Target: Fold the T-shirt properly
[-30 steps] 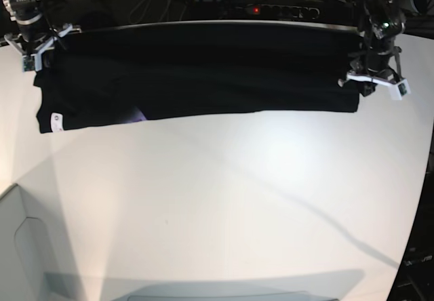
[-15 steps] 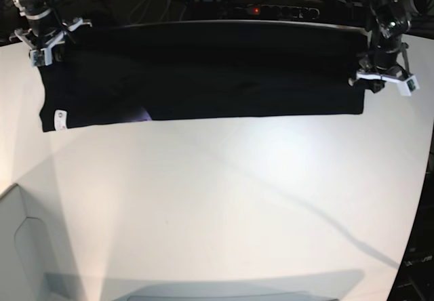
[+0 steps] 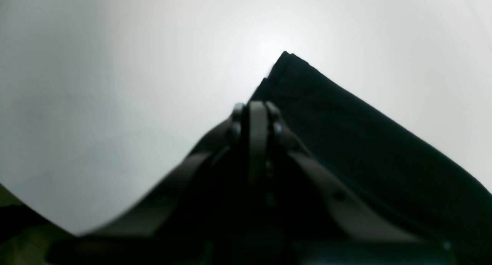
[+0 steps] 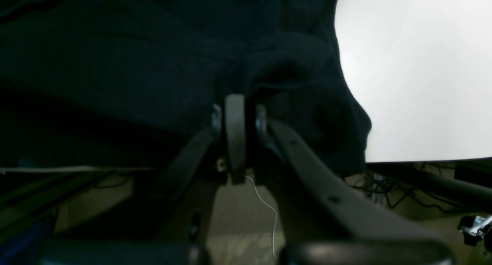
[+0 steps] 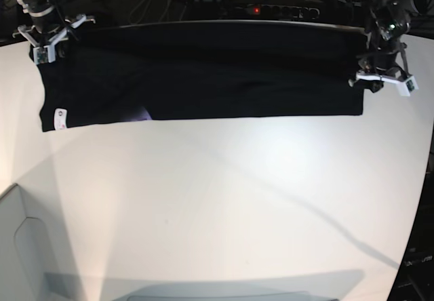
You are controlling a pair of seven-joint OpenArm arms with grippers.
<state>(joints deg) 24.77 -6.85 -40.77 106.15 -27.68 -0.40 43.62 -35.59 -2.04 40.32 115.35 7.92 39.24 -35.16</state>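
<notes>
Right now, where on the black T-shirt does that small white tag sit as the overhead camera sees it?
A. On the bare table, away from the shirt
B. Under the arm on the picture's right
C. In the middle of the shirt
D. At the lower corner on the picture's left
D: in the base view the small white tag lies at the T-shirt's lower left corner.

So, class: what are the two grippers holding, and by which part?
Both hold the black T-shirt: the left gripper and the right gripper are each shut on an opposite end of its far edge.
</notes>
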